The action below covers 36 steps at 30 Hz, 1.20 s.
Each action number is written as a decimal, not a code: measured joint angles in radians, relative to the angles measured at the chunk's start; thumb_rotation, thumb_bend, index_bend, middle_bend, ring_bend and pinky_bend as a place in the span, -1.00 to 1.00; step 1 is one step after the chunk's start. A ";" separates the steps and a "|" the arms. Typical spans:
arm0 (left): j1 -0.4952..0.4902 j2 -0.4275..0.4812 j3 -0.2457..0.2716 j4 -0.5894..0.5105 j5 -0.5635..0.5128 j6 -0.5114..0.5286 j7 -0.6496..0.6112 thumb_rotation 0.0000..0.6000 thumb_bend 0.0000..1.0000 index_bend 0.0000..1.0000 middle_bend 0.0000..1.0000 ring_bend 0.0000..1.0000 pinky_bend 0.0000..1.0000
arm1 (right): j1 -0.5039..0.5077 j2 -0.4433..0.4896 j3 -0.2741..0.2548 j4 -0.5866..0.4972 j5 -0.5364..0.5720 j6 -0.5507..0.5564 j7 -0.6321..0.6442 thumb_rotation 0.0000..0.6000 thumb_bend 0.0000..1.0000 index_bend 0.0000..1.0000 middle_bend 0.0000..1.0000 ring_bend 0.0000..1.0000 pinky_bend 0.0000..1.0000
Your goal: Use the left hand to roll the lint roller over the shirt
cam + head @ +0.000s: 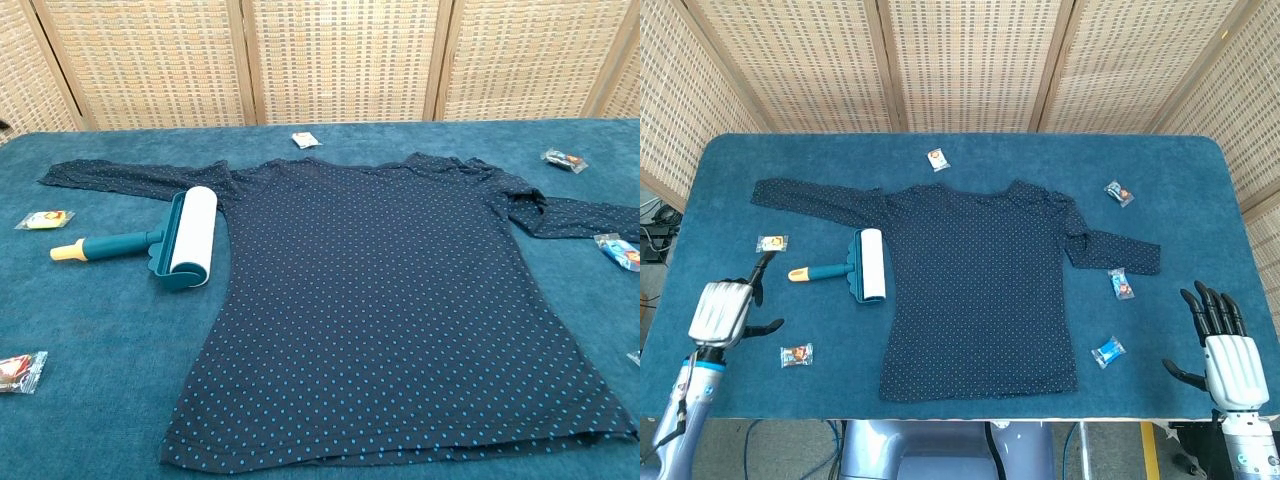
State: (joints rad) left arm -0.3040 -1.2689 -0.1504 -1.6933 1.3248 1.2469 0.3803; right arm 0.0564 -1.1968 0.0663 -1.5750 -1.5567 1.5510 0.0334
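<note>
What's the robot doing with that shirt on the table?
It is getting ready to clean the shirt with the lint roller. Nothing is being held yet. The left hand is near the roller's handle but not touching it, and the roller lies on the table beside the shirt. The right hand waits open at the table's edge. Small wrapped candies lie scattered around.

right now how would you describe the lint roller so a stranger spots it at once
Find the dotted shirt spread across the blue table. Just off its left edge, under the outstretched sleeve, lies the lint roller, with the left hand nearby and apart from it. It is the only tool there: a white drum, teal frame and yellow-tipped handle, far bigger than the wrapped candies around it.
</note>
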 measured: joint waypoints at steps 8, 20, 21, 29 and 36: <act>-0.120 0.017 -0.050 0.006 -0.215 -0.215 0.041 1.00 -0.33 -0.07 0.84 0.65 0.52 | 0.003 -0.002 0.004 0.009 0.011 -0.008 0.010 1.00 -0.76 -1.00 -1.00 -1.00 -1.00; -0.315 -0.020 -0.074 0.148 -0.532 -0.355 0.213 1.00 -0.33 -0.16 0.84 0.66 0.53 | 0.007 -0.004 0.012 0.024 0.035 -0.023 0.022 1.00 -0.76 -1.00 -1.00 -1.00 -1.00; -0.328 -0.025 -0.073 0.163 -0.548 -0.362 0.223 1.00 -0.33 -0.17 0.84 0.66 0.53 | 0.007 -0.005 0.012 0.025 0.036 -0.024 0.022 1.00 -0.76 -1.00 -1.00 -1.00 -1.00; -0.419 -0.073 -0.052 0.250 -0.643 -0.407 0.280 1.00 -0.33 -0.18 0.84 0.66 0.53 | 0.008 -0.008 0.016 0.033 0.042 -0.025 0.023 1.00 -0.76 -1.00 -1.00 -1.00 -1.00; -0.467 -0.146 -0.021 0.329 -0.683 -0.425 0.313 1.00 -0.33 -0.20 0.84 0.66 0.53 | 0.008 -0.008 0.020 0.039 0.051 -0.026 0.029 1.00 -0.76 -1.00 -1.00 -1.00 -1.00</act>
State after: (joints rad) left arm -0.7707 -1.4151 -0.1717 -1.3644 0.6414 0.8215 0.6938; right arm 0.0644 -1.2051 0.0867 -1.5360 -1.5054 1.5249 0.0629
